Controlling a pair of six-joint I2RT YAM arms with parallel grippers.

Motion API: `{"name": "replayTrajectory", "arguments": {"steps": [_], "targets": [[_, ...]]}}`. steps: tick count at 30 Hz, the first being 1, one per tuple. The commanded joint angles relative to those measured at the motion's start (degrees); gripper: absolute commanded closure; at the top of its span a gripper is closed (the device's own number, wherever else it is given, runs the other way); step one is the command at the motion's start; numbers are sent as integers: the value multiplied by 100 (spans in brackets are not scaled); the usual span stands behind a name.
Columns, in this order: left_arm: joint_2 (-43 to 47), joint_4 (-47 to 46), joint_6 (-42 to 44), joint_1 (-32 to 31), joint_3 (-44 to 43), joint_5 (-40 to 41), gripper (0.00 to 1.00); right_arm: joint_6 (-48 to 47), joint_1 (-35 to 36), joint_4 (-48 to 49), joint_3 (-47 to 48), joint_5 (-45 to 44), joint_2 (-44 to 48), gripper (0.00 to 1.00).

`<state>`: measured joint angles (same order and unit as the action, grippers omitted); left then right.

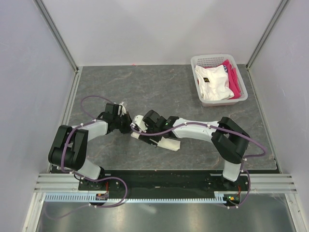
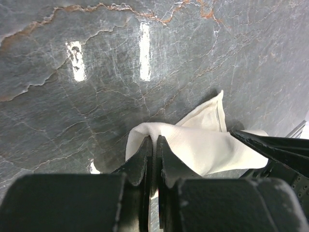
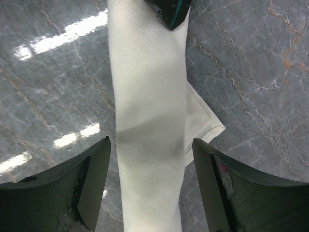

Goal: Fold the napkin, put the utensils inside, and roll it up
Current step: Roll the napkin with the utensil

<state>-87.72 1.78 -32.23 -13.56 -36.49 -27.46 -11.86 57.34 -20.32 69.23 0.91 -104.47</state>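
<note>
The cream-white napkin [image 3: 149, 96] lies on the table as a long narrow roll, with a loose corner sticking out on one side; it also shows in the top view [image 1: 167, 143]. My left gripper [image 2: 153, 141] is shut on one end of the napkin [image 2: 203, 140]. My right gripper [image 3: 150, 142] is open, its jaws standing wide on either side of the roll without touching it. In the top view the left gripper [image 1: 127, 123] and the right gripper [image 1: 138, 130] sit close together mid-table.
A white basket [image 1: 241, 99] at the back right holds a white garment [image 1: 212, 82] and a pink cloth [image 1: 232, 77]. Grey walls and metal rails enclose the dark marbled table [image 1: 159, 87].
</note>
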Motion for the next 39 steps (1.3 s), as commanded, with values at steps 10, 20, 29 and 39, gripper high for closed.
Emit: {"name": "replayTrajectory", "arguments": {"steps": [10, 20, 29, 39], "targets": [[-201, 138, 261, 29, -280, -163, 98, 8, 40, -60, 160, -170, -478, 26], [360, 68, 305, 29, -271, 56, 45, 219, -592, -728, 512, 1962, -926, 49], [1318, 16, 270, 47, 247, 900, 37, 632, -1260, -913, 714, 3933, -1269, 57], [1574, -485, 200, 47, 705, 479, 39, 711, -1568, -948, 767, 4620, -1752, 57]]}}
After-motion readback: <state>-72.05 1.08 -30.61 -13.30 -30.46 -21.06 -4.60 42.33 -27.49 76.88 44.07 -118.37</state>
